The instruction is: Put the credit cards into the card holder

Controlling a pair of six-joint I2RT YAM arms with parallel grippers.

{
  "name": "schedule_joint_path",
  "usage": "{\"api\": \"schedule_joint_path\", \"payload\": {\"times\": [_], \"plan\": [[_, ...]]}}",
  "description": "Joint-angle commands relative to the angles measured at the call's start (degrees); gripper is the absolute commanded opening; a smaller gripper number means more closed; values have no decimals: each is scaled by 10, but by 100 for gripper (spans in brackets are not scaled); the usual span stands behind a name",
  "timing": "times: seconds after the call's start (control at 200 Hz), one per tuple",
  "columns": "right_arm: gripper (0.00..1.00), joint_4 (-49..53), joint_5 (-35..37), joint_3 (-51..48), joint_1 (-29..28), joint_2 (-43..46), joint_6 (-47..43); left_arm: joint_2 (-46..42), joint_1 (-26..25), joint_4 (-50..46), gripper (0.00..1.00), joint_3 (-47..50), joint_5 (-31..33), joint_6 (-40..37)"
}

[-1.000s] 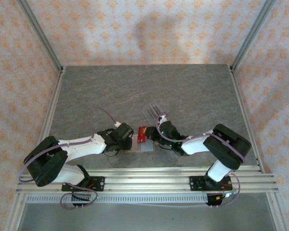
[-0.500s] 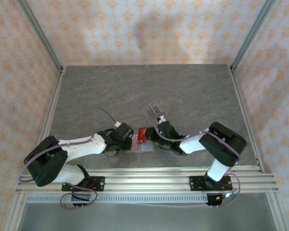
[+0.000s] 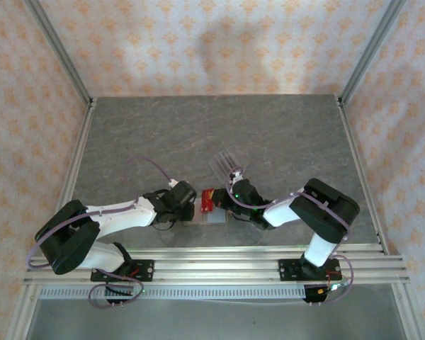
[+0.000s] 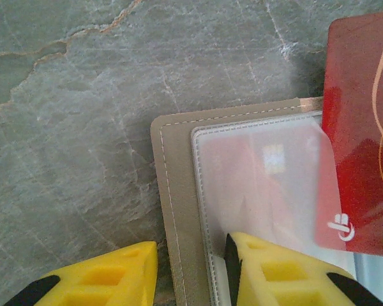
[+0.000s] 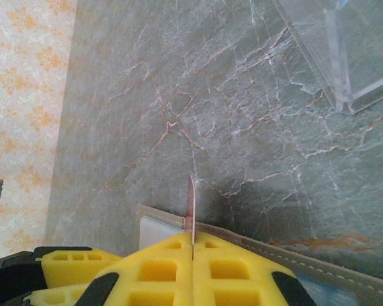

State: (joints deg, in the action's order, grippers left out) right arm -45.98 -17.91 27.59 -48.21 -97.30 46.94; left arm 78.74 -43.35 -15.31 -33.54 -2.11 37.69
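Credit card [image 4: 360, 121]: red, with a chip and a white logo near its lower corner. Your right gripper [image 5: 193, 242] is clamped shut on it; from the right wrist you see the card [image 5: 191, 194] edge-on, a thin upright sliver rising from between the two yellow fingers [image 5: 239, 271]. Its lower edge sits over the right part of the card holder [image 4: 175, 191], overlapping the clear pocket there; you cannot tell whether it has gone into the pocket.

Card holder: lies opened flat on the grey stone-patterned table [image 4: 70, 127]; tan with a stitched border and a frosted clear pocket, a faint red tint showing through the plastic. From above it [image 3: 214, 217] lies near the table's front edge, between the two arms, with the red card [image 3: 210, 200] at its far side.

Left gripper [image 4: 190, 245]: jaws part-way open and straddling the holder's left border; one yellow finger [image 4: 108, 274] is over bare table just outside the stitching, the other is over the clear pocket. You cannot tell whether either finger presses down.

From above, the left gripper [image 3: 191, 205] and right gripper [image 3: 223, 202] face each other close together across the card.

Clear slotted stand [image 3: 227, 163]: on the table just beyond the right gripper, apart from the holder; its corner shows at the upper right of the right wrist view [image 5: 335, 57].
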Motion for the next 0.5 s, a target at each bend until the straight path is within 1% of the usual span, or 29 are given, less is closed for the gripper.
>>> {"api": "schedule_joint_path", "payload": {"times": [0.0,0.185,0.495], "plan": [[0,-10,-11,-12,-7,-12,0,13,4,-31,34,11,17,5],[0,-26,-26,-27,-19,-17,12,16,4,-29,34,9,17,6],[0,-50,-24,-63,-27,-10,32,19,4,-34,34,3,18,5]]}}
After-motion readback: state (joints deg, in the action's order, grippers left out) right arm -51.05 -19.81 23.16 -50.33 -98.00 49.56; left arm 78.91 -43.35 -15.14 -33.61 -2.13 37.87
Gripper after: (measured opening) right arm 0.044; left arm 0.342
